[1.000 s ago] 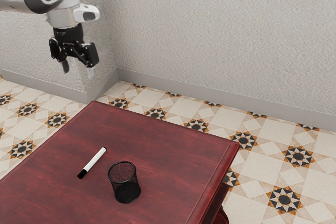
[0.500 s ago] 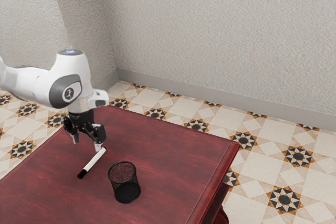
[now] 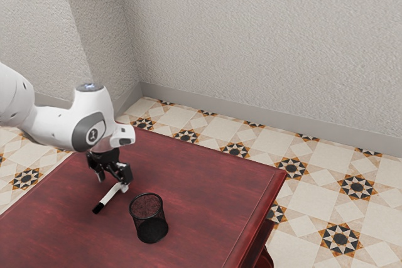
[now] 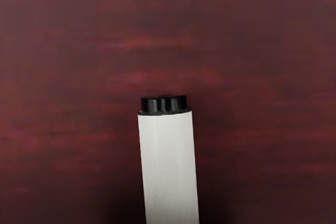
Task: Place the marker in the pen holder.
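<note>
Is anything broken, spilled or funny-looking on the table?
No, nothing looks odd. The pen holder stands upright on the table, and the marker lies near it with no damage I can see. No spill shows either.

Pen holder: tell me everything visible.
The pen holder is a black cup with see-through mesh walls, apparently wire, a round open rim and dark base. It stands upright on the red table, beside the marker, not touching it. The tool is clear of it. No pen visible inside.

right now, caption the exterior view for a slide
Open gripper low at one end of a white marker lying on a dark red table, near a black mesh pen holder.
</note>
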`<state>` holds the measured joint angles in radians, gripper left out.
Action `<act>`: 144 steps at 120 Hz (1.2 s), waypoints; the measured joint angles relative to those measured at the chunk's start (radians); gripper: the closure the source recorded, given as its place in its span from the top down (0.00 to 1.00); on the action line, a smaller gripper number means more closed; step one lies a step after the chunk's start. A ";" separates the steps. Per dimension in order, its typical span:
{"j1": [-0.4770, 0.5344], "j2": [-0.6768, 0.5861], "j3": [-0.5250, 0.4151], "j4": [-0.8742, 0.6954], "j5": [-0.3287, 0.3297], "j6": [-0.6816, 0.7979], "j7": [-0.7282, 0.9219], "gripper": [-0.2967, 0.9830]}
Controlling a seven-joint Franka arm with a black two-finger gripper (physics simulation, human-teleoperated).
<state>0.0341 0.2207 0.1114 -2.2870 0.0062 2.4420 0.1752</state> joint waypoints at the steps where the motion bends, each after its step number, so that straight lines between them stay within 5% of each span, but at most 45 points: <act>1: 0.000 0.004 0.000 0.002 -0.001 0.001 0.001 0.77; 20: 0.000 0.026 0.000 0.020 -0.009 0.018 0.020 0.75; 78: 0.000 0.027 0.001 0.023 -0.013 0.033 0.057 0.36; 144: -0.004 -0.043 -0.006 0.012 -0.001 0.054 0.066 0.20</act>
<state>0.0298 0.1781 0.1058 -2.2754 0.0049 2.4957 0.2414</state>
